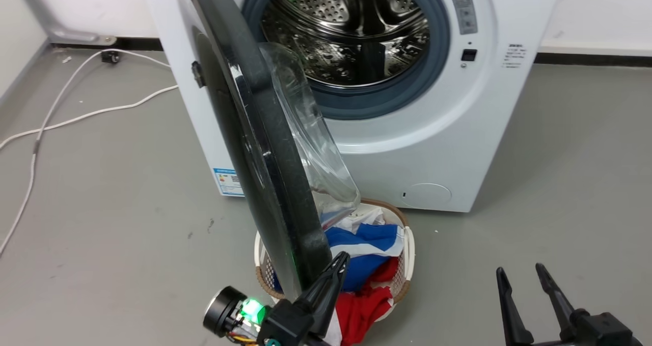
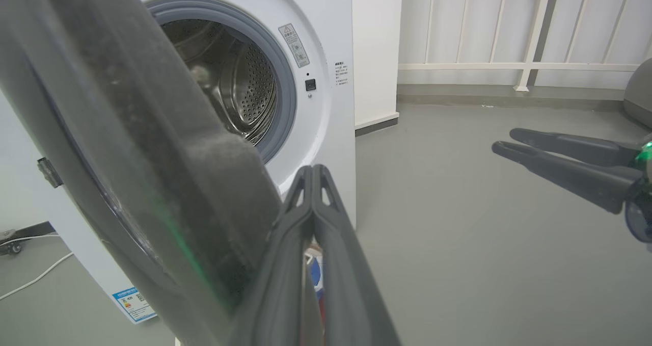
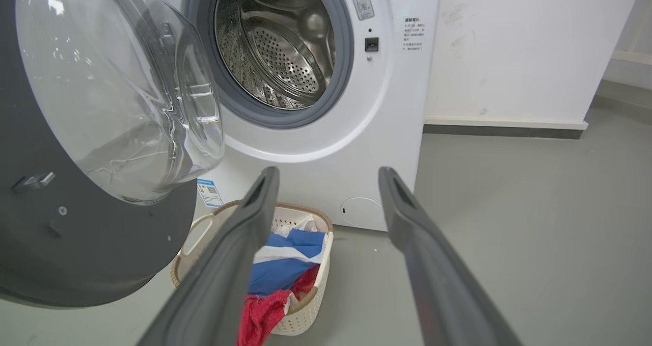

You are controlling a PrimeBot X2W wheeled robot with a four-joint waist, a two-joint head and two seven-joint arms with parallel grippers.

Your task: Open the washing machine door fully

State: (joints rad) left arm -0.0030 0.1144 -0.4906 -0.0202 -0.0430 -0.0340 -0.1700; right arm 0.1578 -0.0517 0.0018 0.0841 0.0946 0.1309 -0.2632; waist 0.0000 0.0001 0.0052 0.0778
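In the head view the washing machine [image 1: 407,152] fills the upper centre of the frame, its steel drum [image 1: 351,30] exposed. The washing machine door [image 1: 254,147] stands swung out, seen nearly edge-on, running from the upper left-centre down to the lower centre, with its glass bowl [image 1: 310,137] bulging to the right. Below it a basket [image 1: 410,254] of red, blue and white clothes [image 1: 367,244] sits on the grey floor [image 1: 117,208]. The left gripper [image 1: 333,269] rises from the lower centre-left with its fingers pressed together, the tip right at the door's lower rim. The right gripper [image 1: 520,269] sits at the lower right, fingers parted, holding nothing.

In the left wrist view the door [image 2: 153,157] covers the left half. The left gripper [image 2: 310,171] is closed on nothing, its fingers lying just beside the thick dark rim; I cannot tell if they touch. The machine [image 2: 326,40] stands behind, and the right gripper [image 2: 504,138] enters from the right edge, well apart.

In the right wrist view the door [image 3: 76,234] hangs at the left, the open machine [image 3: 356,157] at top centre. The right gripper [image 3: 328,173] spreads wide to the right of the basket [image 3: 326,254].
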